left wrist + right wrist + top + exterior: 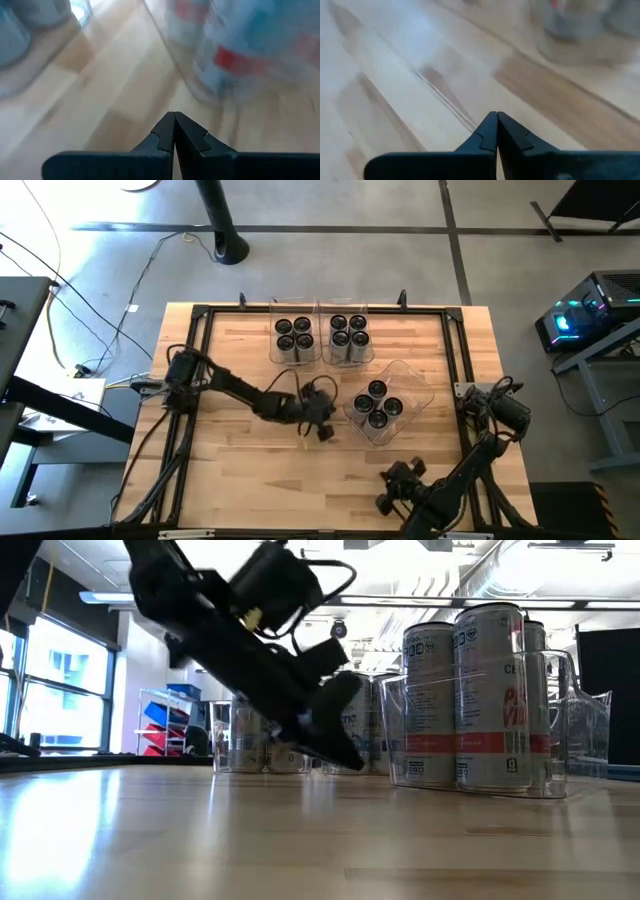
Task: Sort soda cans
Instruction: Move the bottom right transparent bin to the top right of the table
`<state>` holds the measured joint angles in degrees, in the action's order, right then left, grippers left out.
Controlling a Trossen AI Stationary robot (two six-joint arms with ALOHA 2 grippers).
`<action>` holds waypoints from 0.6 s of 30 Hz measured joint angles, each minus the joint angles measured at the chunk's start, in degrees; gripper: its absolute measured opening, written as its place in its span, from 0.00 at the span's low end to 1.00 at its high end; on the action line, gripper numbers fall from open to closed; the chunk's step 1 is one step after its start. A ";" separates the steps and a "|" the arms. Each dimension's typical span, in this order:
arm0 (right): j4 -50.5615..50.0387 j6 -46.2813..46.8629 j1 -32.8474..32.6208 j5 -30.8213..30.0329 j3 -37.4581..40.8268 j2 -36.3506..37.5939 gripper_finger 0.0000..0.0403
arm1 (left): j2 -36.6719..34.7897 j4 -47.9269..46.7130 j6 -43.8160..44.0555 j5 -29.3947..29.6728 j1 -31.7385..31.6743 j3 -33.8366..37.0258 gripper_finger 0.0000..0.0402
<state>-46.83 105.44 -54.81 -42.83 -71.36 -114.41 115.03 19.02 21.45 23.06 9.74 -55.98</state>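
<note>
The right gripper (384, 502) is moving at the near edge, jaws together and empty. Mid-tabletop (240, 480), the left gripper (322, 430), jaws together and holding nothing, hangs just left of a tilted bin (412, 385) with four cans (381, 404). At the far edge, two more bins (320, 315) hold the other cans (322, 337) in fours, apparently grouped by kind.

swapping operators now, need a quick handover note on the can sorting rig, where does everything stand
Left pincer: shut, empty, over mid-table beside the tilted bin.
Right pincer: shut, empty, moving at the table's near edge.
Soda cans: four in the back left bin, four in the back right bin, four in the tilted bin.
Done: every visible can sits in a bin; none loose on the table.
Left: whether the sorting is right cannot be told; straightening the tilted bin may remain.
</note>
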 joint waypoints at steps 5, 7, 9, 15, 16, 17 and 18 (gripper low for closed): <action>2.24 -0.34 2.20 -7.04 0.03 -1.83 0.00 | 2.67 9.34 -3.95 -0.08 -1.65 -0.01 0.00; 2.27 -0.51 3.62 -7.17 0.03 -2.57 0.00 | 3.75 12.91 -7.42 -0.72 -1.90 -0.03 0.00; 2.33 -0.83 4.84 -7.12 0.03 -3.18 0.00 | 4.68 16.05 -10.85 -2.57 -1.63 -0.04 0.00; 1.12 -2.89 6.58 -6.07 0.03 -3.43 0.00 | 7.41 21.13 -13.17 -4.63 1.01 -1.92 0.00; 0.51 -2.28 6.71 -5.26 0.03 -3.43 0.00 | 8.16 21.25 -13.54 -4.97 1.43 -3.00 0.00; -0.53 -1.92 6.81 -3.76 0.03 -3.41 0.00 | 8.78 21.25 -13.91 -4.95 1.84 -3.76 0.00; -1.75 -1.17 6.76 -2.40 0.03 -3.41 0.00 | 9.38 21.02 -14.39 -5.06 2.16 -4.72 0.00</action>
<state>-48.58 104.27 -48.05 -45.23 -71.33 -117.82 124.40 40.04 7.06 18.00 11.90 -60.70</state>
